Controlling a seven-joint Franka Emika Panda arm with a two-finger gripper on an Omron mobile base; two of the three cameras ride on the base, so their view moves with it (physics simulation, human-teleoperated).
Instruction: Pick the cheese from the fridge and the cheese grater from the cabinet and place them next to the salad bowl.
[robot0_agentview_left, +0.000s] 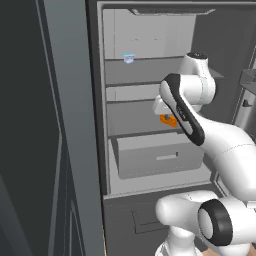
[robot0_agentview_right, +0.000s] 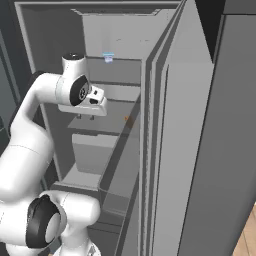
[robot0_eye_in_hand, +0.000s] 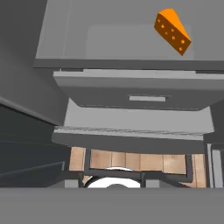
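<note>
The small orange cheese wedge dotted with holes (robot0_eye_in_hand: 173, 31) lies on a flat light grey shelf (robot0_eye_in_hand: 122, 43) of the open tall dark grey fridge (robot0_agentview_left: 150, 65), just above the pale drawer (robot0_eye_in_hand: 140, 94), toward the shelf's right side as the robot faces it. In the hand view it sits up and to the right, its long axis running diagonally with the broad end uppermost, so the two-finger gripper (robot0_agentview_right: 85, 116), poised at the shelf front, probably has to move right and deeper in. I cannot tell how the jaws stand, and no readable writing or brand appears anywhere.
</note>
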